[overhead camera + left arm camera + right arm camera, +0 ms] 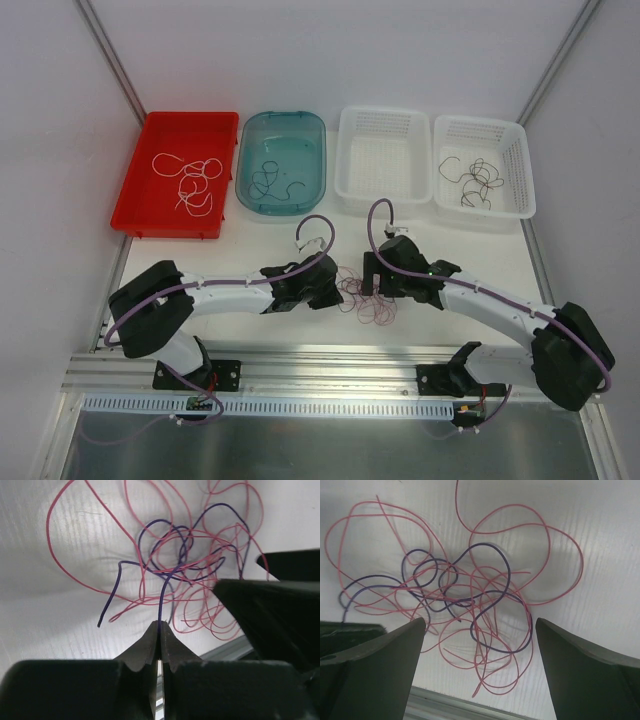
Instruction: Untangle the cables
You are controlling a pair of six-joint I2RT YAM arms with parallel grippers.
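The cables are a clump of thin pink and dark purple strands [366, 298] on the white table between my two grippers. My left gripper [338, 287] sits at the clump's left edge. In the left wrist view its jaws [160, 626] are shut on the end of a dark purple strand [160, 605] that runs up into the clump [192, 565]. My right gripper [374, 283] hovers over the clump's right side. In the right wrist view it is open [480, 635], with its wide-apart fingers [385, 655] either side of the strands [470, 592], touching none.
At the back stand a red tray [150, 215] with white strands, a teal tub [315, 130] with dark strands, a white basket [385, 118], and a second white basket [520, 150] with brown strands. An aluminium rail [330, 365] runs along the near edge.
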